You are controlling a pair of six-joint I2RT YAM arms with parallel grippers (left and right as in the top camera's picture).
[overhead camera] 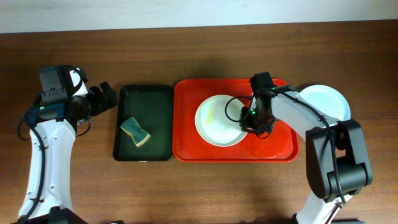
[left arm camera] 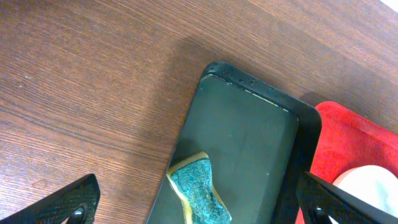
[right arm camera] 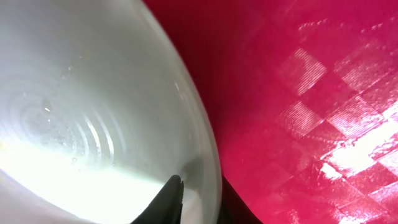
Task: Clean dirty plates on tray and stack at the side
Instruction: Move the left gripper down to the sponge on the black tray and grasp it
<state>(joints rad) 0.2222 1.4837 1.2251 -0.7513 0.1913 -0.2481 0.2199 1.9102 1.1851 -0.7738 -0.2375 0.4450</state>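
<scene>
Found right gripper (overhead camera: 254, 124) pinched on the right rim of the yellow-smeared pale plate (overhead camera: 214, 121) lying in the red tray (overhead camera: 186, 124). Noted a second plate (overhead camera: 323, 102) on the table (overhead camera: 186, 186), just beside that tray's right edge. Recorded left gripper (overhead camera: 111, 98) spread wide, holding nothing, over the wood left of the dark green tray (overhead camera: 155, 112) bearing a sponge (overhead camera: 135, 131).

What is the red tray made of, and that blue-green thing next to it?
The red tray looks like shiny plastic: a pressed checker pattern catches the light in the right wrist view. The blue-green thing is probably a sponge: rough teal scrubbing top, yellow foam underneath, lying in the dark green tray.
</scene>
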